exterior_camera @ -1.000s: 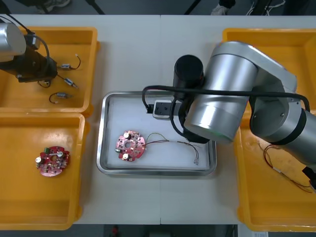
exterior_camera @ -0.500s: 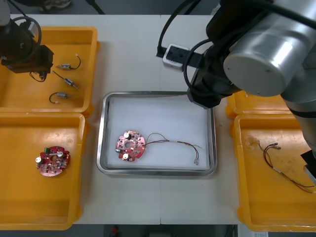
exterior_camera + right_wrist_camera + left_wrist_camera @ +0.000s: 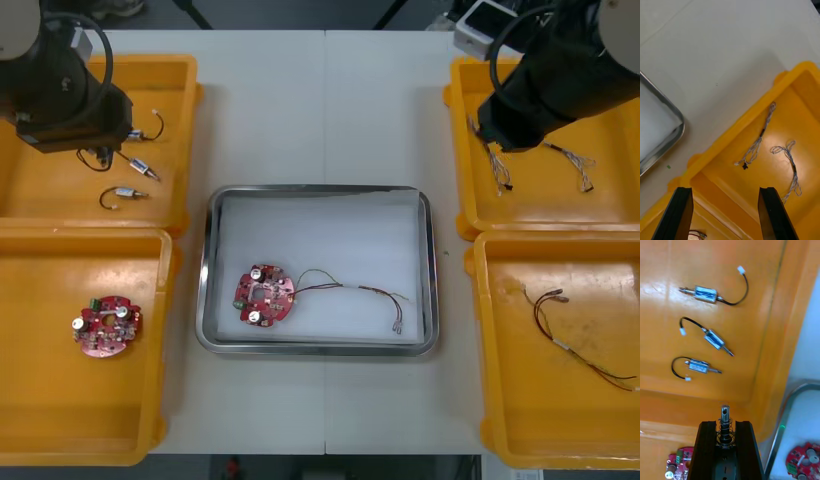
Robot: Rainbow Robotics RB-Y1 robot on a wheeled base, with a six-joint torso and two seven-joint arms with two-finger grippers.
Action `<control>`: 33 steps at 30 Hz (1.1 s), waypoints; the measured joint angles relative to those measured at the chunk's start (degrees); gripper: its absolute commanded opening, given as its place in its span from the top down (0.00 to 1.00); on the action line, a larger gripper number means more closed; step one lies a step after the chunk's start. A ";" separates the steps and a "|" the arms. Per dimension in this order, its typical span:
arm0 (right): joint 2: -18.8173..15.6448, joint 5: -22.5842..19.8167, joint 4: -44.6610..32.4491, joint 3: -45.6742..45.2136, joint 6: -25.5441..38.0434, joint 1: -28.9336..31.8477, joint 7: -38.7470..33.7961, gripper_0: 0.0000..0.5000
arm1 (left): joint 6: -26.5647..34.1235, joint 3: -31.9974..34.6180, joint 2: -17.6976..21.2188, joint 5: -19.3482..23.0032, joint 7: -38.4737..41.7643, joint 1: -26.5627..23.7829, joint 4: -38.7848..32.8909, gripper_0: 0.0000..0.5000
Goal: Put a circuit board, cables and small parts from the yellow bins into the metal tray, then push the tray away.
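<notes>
The left hand [image 3: 725, 422] pinches one small metal part [image 3: 725, 413] upright between its pressed-in fingers; a spring is wound round the part's stem. The hand hangs over the far-left yellow bin [image 3: 50, 200], which sits to the left of the metal tray [image 3: 330, 235] and farther out. In that bin lie three more small metal parts [image 3: 705, 293] [image 3: 715, 340] [image 3: 698, 367], each with a short black lead, none touching another. That makes four such parts, counting the held one.

The right hand [image 3: 724, 189] is spread and holds nothing. It hovers over the far-right yellow bin [image 3: 540, 200], to the right of the tray and farther out. Two twisted blue and white cables [image 3: 756, 144] [image 3: 792, 168] lie apart on that bin's floor.

The tray stands mid-worktop [image 3: 325, 110] between the four bins. Inside, on its white floor, are one round red circuit board [image 3: 265, 294] toward its left wall and one red and yellow cable [image 3: 350, 288] running from the board toward its right wall.

The near-left yellow bin [image 3: 60, 400], left of the tray, holds a second circuit board [image 3: 105, 326]. The near-right yellow bin [image 3: 540, 400], right of the tray, holds thin dark cables [image 3: 560, 325]; their number cannot be told.
</notes>
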 measured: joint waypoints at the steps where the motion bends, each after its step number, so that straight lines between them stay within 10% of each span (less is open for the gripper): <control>1: -0.58 -0.01 0.89 -0.91 0.00 0.00 0.00 0.00 | 0.11 -0.63 0.00 0.59 0.23 0.50 -1.75 1.00; 14: -4.08 2.29 16.75 -10.49 0.00 -1.60 0.01 0.00 | 0.27 -11.99 -1.03 2.99 9.74 2.79 -13.95 1.00; 33: -4.15 9.73 48.00 -11.30 0.00 -17.10 3.16 0.00 | -9.66 -26.77 -5.96 -0.97 16.75 2.83 -6.39 1.00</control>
